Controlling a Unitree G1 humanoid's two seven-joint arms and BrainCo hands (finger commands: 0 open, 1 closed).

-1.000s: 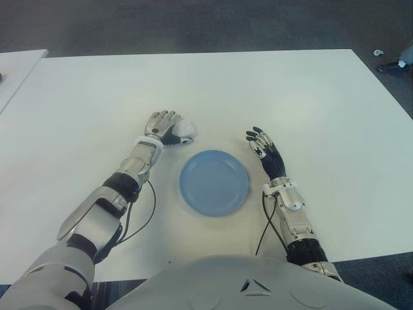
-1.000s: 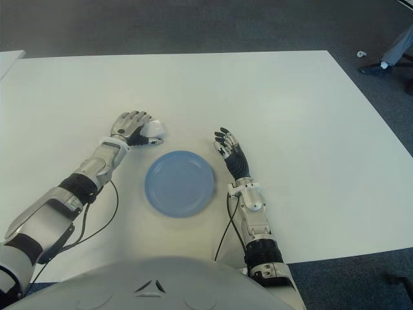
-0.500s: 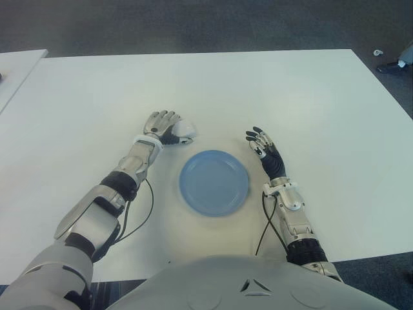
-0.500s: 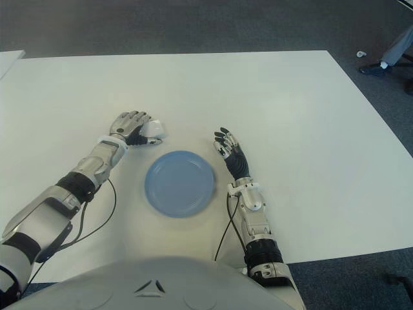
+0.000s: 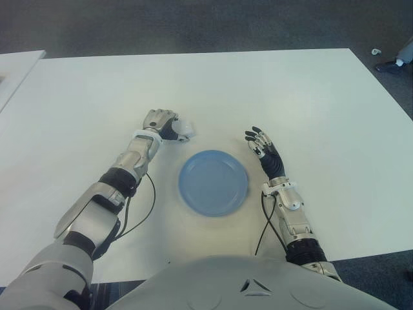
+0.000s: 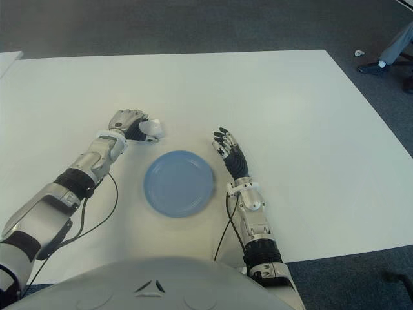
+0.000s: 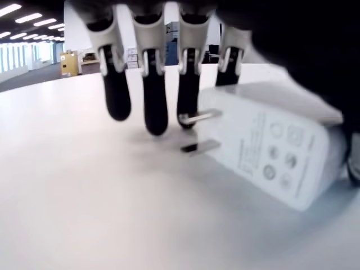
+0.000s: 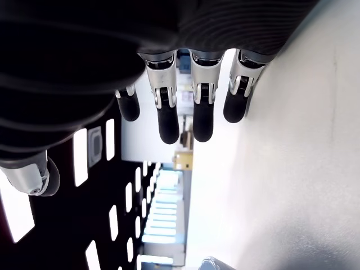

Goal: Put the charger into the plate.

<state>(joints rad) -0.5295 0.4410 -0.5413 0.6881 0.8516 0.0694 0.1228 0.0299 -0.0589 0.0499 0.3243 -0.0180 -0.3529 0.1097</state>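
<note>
The white charger (image 5: 183, 129) lies on the table just beyond the far left of the blue plate (image 5: 213, 183). My left hand (image 5: 162, 124) is at it, knuckles up, fingers curled down around it. In the left wrist view the charger (image 7: 275, 152) shows its two metal prongs, the fingers (image 7: 154, 107) come down just past them to the table, and the body lies under the palm. My right hand (image 5: 261, 143) shows to the right of the plate, fingers spread and holding nothing. In the right wrist view its fingers (image 8: 169, 121) hang straight.
The white table (image 5: 290, 97) stretches wide beyond the hands. A second white table (image 5: 16, 64) shows at the far left. Black cables (image 5: 145, 206) loop beside each forearm. A person's shoe (image 5: 390, 64) is on the floor at the far right.
My left hand's fingers have curled tighter over the charger, and the hand has shifted slightly away from me. The right hand and the plate have stayed put.
</note>
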